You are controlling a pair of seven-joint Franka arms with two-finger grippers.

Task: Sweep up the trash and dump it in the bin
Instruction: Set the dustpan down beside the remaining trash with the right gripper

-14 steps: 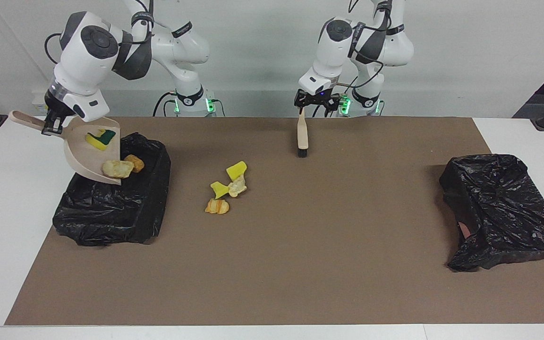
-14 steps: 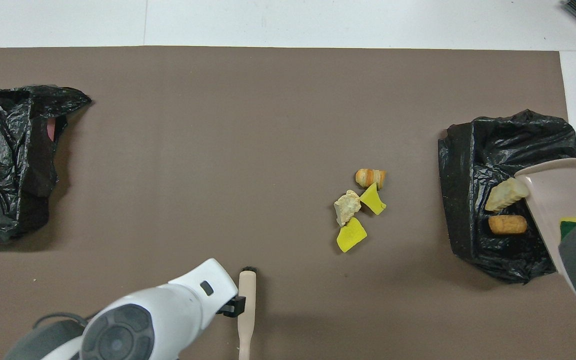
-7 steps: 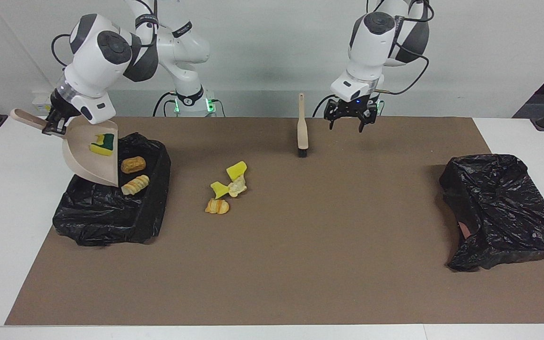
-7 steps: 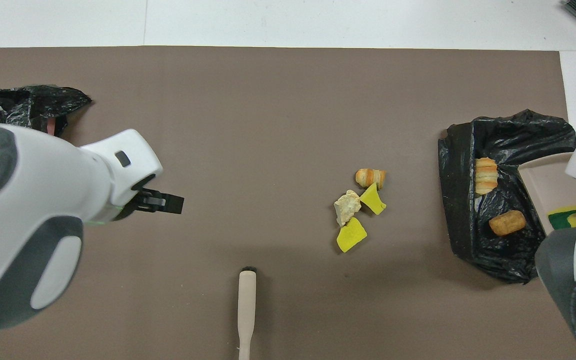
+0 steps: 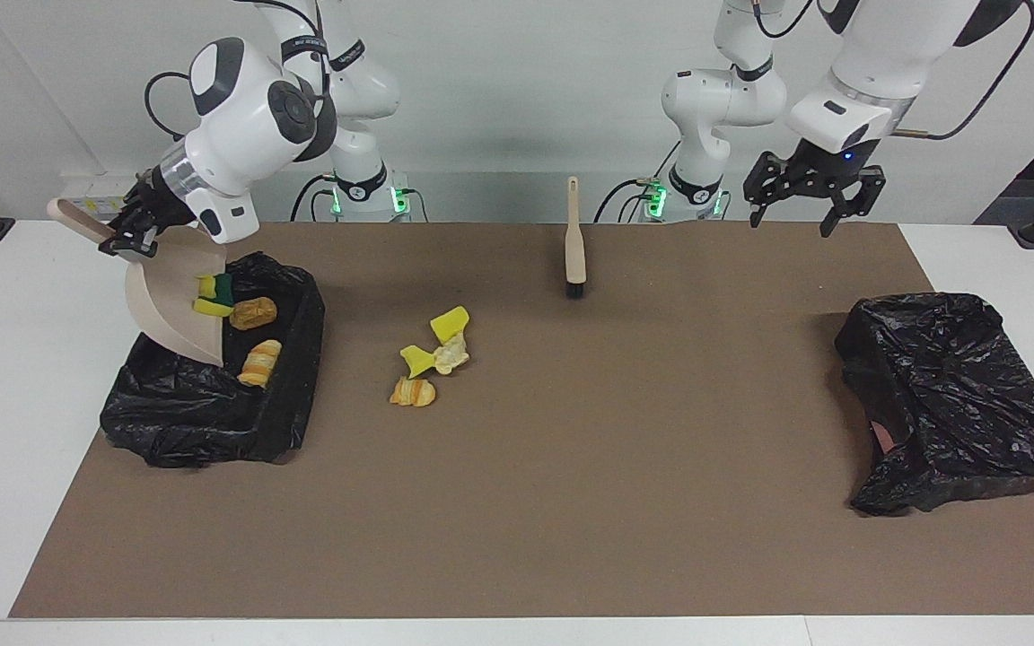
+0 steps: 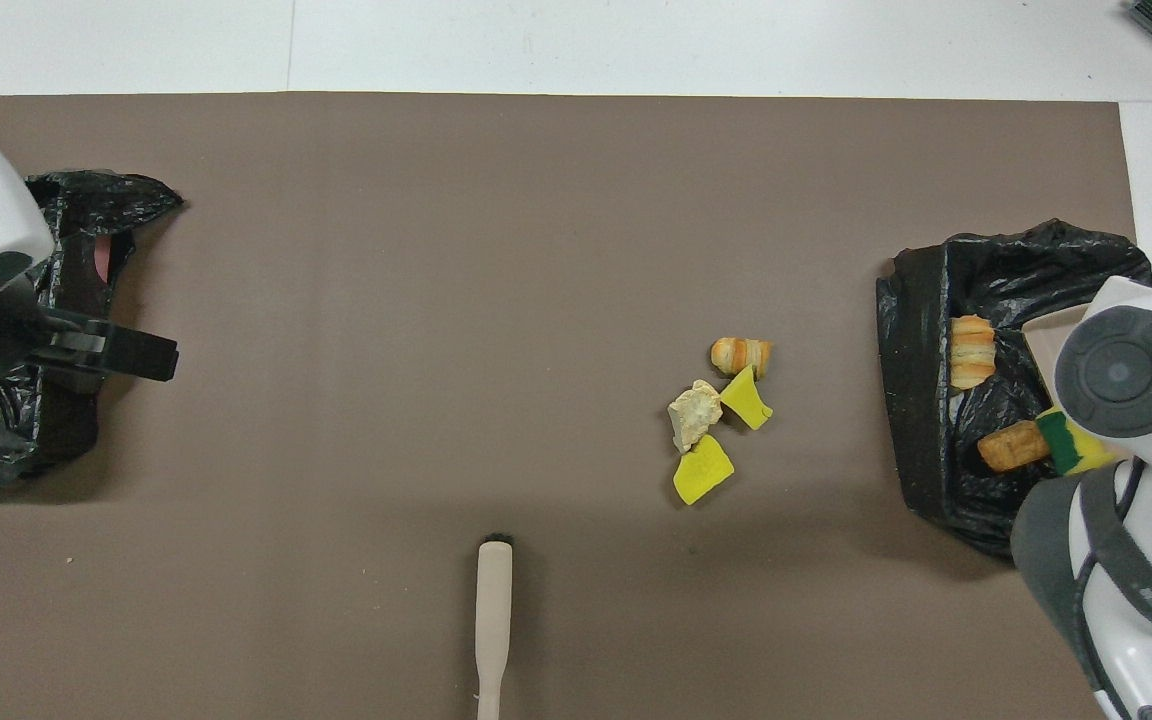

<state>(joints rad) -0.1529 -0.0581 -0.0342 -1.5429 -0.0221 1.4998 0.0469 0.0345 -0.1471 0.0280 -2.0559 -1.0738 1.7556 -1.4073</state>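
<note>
So the right gripper [image 5: 128,235] is clamped shut on the handle of the beige dustpan [image 5: 174,309], which is held up over the black-bagged bin [image 5: 212,395] at the right arm's end of the table. The pan is tipped steeply, its open lip pointed down into the bin. The wrist is angled down toward the handle, and the right arm is bent at the elbow, rising back toward its base at the table edge.

A yellow sponge scrap with a green face [image 5: 214,294] is seen at the lip of the pan, right at the edge. Two tan-orange bread chunks [image 5: 256,336] are already lying in the bin, one just beside the pan's lip and one a bit farther from the robots.

More trash is left out on the brown mat [image 5: 571,467]: a little pile [image 5: 432,357] of two yellow scraps and two bread-like chunks, touching or nearly touching, between the bin and the brush [image 5: 574,242]. The brush is laid flat on the mat near the robots' edge, bristle end pointing away from them, with nothing holding it.

The left gripper [image 5: 810,202] is held high in the air, fingers spread wide and empty, over the mat near the second black bag [image 5: 957,404] at the left arm's end. Its arm is raised and stretched outward from the base.
</note>
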